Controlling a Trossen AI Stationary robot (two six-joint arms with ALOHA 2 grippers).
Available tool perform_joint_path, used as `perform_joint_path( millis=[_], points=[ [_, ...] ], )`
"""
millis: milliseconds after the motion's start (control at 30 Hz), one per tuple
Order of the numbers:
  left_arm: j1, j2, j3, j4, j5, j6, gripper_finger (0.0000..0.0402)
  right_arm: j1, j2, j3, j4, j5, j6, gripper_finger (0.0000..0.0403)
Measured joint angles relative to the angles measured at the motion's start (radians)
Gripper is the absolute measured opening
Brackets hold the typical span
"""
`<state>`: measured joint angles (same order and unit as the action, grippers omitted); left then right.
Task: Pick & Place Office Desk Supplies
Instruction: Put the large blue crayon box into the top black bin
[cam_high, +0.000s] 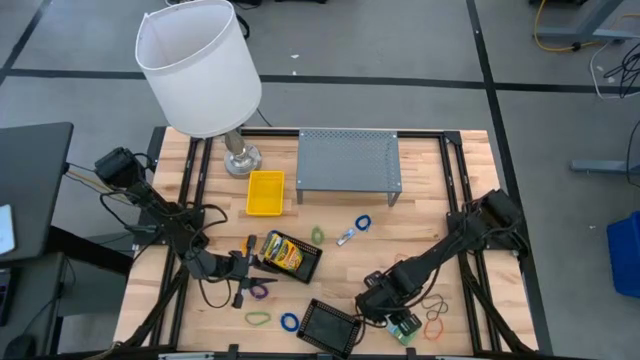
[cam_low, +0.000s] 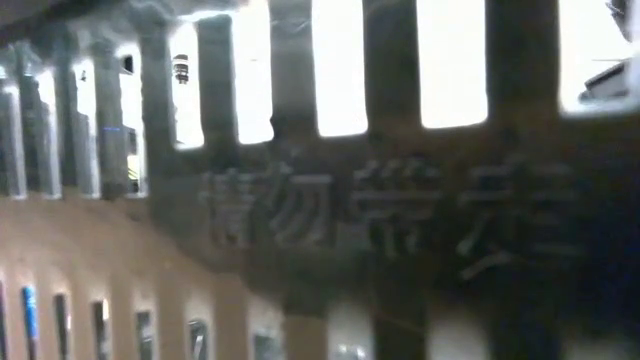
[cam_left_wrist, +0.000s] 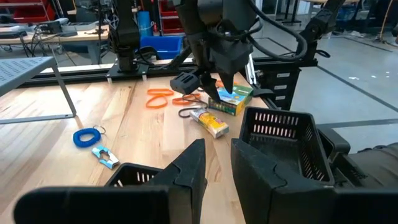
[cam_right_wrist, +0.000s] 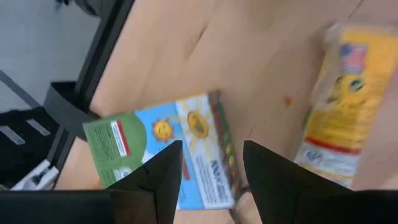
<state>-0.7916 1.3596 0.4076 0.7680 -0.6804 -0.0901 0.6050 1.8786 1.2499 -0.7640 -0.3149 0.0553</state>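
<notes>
My right gripper (cam_right_wrist: 211, 165) is open and points down over a crayon box (cam_right_wrist: 168, 146) that lies flat on the wood near the table's near edge (cam_high: 405, 327); I see no touch. A second yellow box (cam_right_wrist: 348, 106) lies beside it. My left gripper (cam_left_wrist: 217, 168) is open by a narrow gap, well above the table (cam_high: 245, 268), next to a black mesh tray (cam_high: 300, 262) that holds another crayon box (cam_high: 282, 252). Rubber bands lie loose on the wood: purple (cam_high: 260, 290), green (cam_high: 258, 318), blue (cam_high: 290, 321), orange (cam_high: 435, 325).
A second black mesh tray (cam_high: 330, 325) sits at the near edge between the grippers. A yellow tray (cam_high: 265, 193), a grey perforated shelf (cam_high: 348, 165) and a lamp with a white shade (cam_high: 197, 65) stand at the far side. The low view is blocked by something close.
</notes>
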Motion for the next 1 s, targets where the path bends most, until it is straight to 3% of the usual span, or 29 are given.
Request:
perform_joint_path(
  millis=[333,433,567,633,833,1000],
  points=[
    [0.000,0.001,0.000,-0.010,0.000,-0.007,0.0085,0.025,0.060,0.004,0.009,-0.008,-0.025,0.0166],
    [0.000,0.001,0.000,-0.009,0.000,-0.007,0.0085,0.026,0.061,0.004,0.008,-0.008,-0.035,0.0129],
    [0.000,0.001,0.000,-0.010,-0.004,-0.007,0.0085,0.026,0.061,0.004,0.006,-0.008,-0.046,0.0035],
    [0.000,0.001,0.000,-0.009,-0.011,-0.007,0.0085,0.026,0.061,0.004,-0.001,-0.004,-0.044,0.0013],
    [0.000,0.001,0.000,-0.009,-0.029,-0.008,0.0085,0.039,0.054,0.003,-0.017,0.028,0.039,0.0003],
    [0.000,0.001,0.001,-0.009,-0.036,-0.008,0.0085,0.079,0.042,0.041,-0.077,0.142,0.115,0.0001]
  ],
)
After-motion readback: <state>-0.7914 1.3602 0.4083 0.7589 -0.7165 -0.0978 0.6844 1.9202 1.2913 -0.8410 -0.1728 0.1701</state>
